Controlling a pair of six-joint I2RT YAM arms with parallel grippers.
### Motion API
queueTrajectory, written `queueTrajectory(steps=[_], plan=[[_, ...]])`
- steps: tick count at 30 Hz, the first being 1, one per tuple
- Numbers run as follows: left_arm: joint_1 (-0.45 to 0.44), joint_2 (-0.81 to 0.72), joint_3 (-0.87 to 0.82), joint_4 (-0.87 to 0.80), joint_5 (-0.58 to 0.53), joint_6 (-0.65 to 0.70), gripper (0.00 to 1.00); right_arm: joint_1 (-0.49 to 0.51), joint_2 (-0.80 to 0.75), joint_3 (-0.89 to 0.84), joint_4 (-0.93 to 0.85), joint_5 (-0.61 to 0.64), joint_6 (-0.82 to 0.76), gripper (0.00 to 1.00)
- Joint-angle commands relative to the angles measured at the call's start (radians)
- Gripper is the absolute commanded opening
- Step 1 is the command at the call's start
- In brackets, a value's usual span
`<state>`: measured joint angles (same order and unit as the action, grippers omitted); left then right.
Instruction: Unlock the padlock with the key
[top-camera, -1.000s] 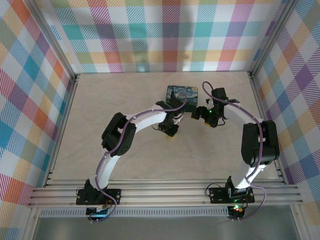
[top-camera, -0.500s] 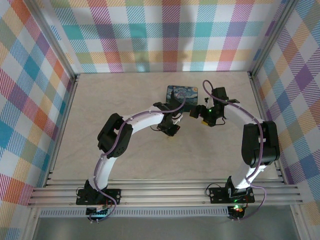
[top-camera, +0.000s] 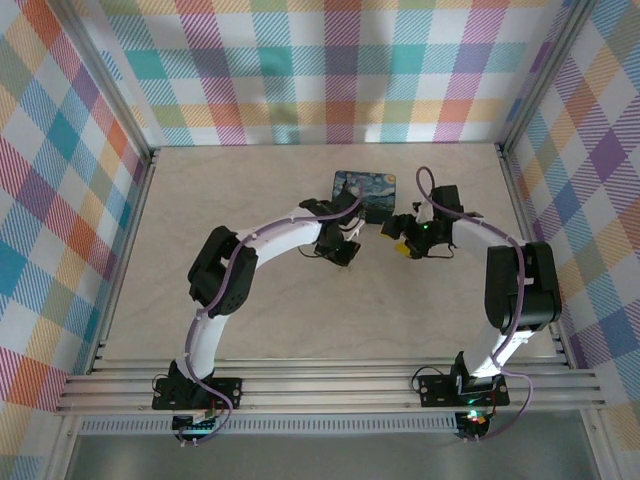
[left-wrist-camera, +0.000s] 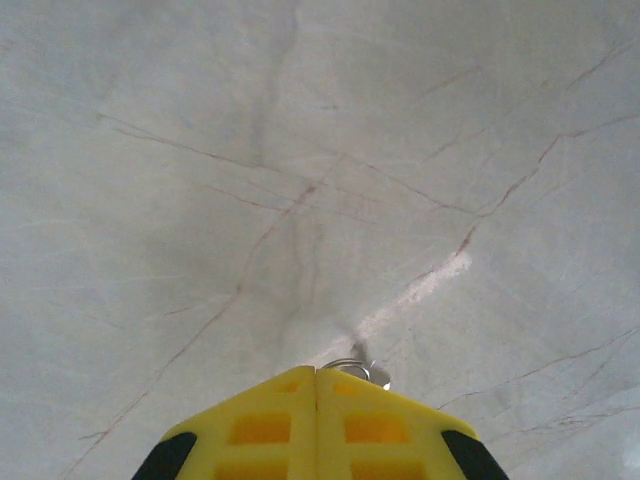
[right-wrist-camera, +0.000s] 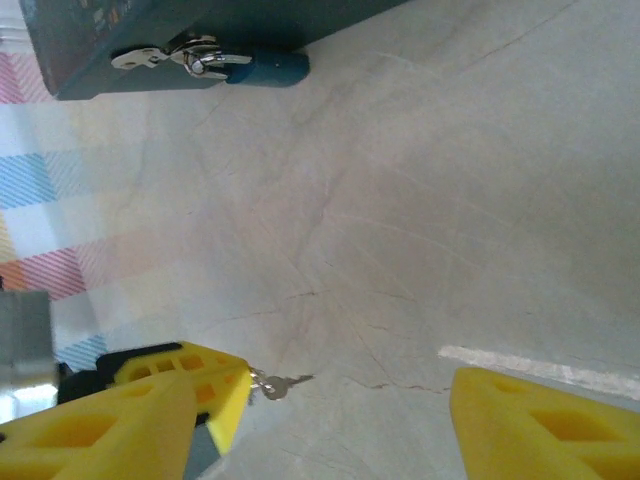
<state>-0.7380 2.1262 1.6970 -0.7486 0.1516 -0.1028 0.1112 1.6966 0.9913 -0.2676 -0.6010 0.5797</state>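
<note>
**Padlock on tin, key in left grip**

Padlock (right-wrist-camera: 262, 68) hooked by its shackle (right-wrist-camera: 200, 62) to the wall of the tin (right-wrist-camera: 150, 35). Long axis parallel to that wall, blue body at one end, shackle at the other; which side of the tin, unclear. Tin toward the far edge of the table (right-wrist-camera: 450, 200), slightly right of centre. Bare marble between padlock and key (right-wrist-camera: 283, 383), well apart. Left gripper (left-wrist-camera: 317, 378) pinched tight on key, tip poking out rightward. Right gripper (right-wrist-camera: 320, 400): fingers wide, holding nothing. Print on tin too blurred to read.
</note>
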Motion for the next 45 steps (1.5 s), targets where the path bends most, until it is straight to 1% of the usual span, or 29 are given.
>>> queueTrajectory(steps=[1,4,8,10,12,17,18,21,24,30,36,45], plan=[[0.03,-0.062,0.025,0.004,0.054,-0.037,0.0,-0.007,-0.066,-0.039,0.18,-0.109,0.002,0.63],[0.047,-0.075,0.056,-0.028,0.092,-0.044,0.0,-0.007,-0.13,-0.099,0.291,-0.126,-0.053,0.56],[0.072,-0.09,0.118,-0.096,0.142,-0.057,0.0,-0.005,-0.206,-0.192,0.468,-0.151,-0.132,0.51],[0.083,-0.105,0.15,-0.134,0.151,-0.057,0.0,0.007,-0.254,-0.261,0.579,-0.135,-0.198,0.49],[0.092,-0.123,0.171,-0.15,0.161,-0.058,0.0,0.028,-0.293,-0.305,0.628,-0.093,-0.284,0.49],[0.107,-0.168,0.22,-0.149,0.2,-0.094,0.0,0.094,-0.304,-0.305,0.605,-0.066,-0.464,0.52],[0.11,-0.174,0.23,-0.146,0.209,-0.104,0.0,0.116,-0.309,-0.315,0.626,-0.046,-0.494,0.54],[0.114,-0.19,0.25,-0.141,0.222,-0.132,0.0,0.202,-0.33,-0.379,0.766,0.043,-0.617,0.54],[0.115,-0.205,0.255,-0.12,0.239,-0.16,0.0,0.27,-0.326,-0.365,0.774,0.089,-0.729,0.54],[0.115,-0.224,0.254,-0.09,0.26,-0.204,0.0,0.306,-0.304,-0.332,0.798,0.16,-0.752,0.53],[0.115,-0.233,0.242,-0.071,0.279,-0.229,0.0,0.324,-0.314,-0.325,0.799,0.23,-0.788,0.45],[0.116,-0.239,0.243,-0.07,0.291,-0.239,0.0,0.34,-0.309,-0.296,0.793,0.244,-0.811,0.42]])
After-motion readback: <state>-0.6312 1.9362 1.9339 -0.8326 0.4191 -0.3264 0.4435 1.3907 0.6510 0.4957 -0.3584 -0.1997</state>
